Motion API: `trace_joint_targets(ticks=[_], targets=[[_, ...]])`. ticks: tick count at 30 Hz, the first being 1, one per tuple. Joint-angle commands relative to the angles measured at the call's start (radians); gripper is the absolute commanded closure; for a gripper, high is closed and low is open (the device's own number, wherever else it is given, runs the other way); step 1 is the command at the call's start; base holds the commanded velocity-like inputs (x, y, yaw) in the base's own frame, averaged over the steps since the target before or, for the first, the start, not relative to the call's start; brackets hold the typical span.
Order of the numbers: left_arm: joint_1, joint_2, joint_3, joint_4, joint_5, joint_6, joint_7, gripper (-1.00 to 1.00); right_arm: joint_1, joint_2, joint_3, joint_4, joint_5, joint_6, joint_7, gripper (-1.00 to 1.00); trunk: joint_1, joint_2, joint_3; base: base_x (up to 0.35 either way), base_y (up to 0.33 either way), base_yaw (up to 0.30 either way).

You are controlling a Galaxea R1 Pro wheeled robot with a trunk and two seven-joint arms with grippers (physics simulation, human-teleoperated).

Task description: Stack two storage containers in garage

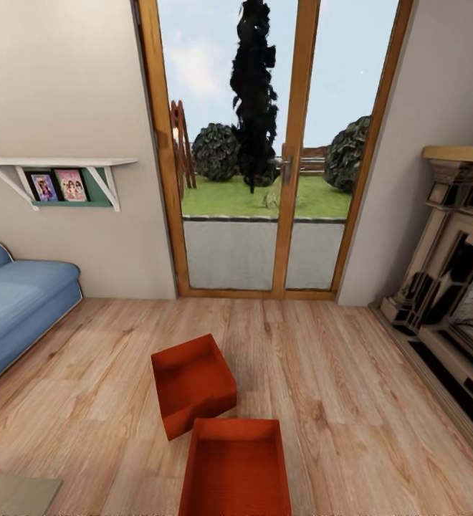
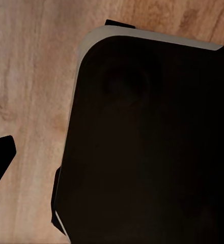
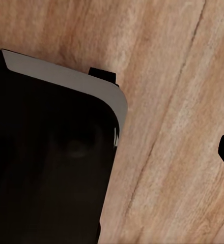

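A light wood plank floor (image 1: 322, 373) is seen across the living room, bounded by cream walls, a wood-framed glass door (image 1: 276, 150) and an ornate fireplace (image 1: 455, 287). A blue sofa (image 1: 14, 308) is set at the left, below a white wall shelf (image 1: 57, 163). Two red-orange storage containers (image 1: 192, 383) (image 1: 236, 466) — thin-walled, rectangular, open-topped — are placed on the planks, corner to corner, nearly touching. In the wrist views a dark, rounded robot base (image 2: 152, 147) is shown over the planks; whether either gripper's jaws are apart cannot be told.
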Motion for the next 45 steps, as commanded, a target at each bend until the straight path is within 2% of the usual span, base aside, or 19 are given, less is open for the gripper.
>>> trace_joint_targets(ticks=[1,45], targets=[[0.0,0.0,0.005,0.0,0.002,-0.002,0.0,-1.0,-0.001,0.0,0.009,0.003,-0.009,-0.006,-0.001,-1.0,0.0,0.0,-0.002,0.0,0.0,0.0],[0.0,0.0,0.004,0.0,0.002,-0.002,0.0,-1.0,-0.001,0.0,0.009,0.003,-0.012,0.005,-0.012,-1.0,0.0,0.0,-0.073,0.0,0.0,0.0]])
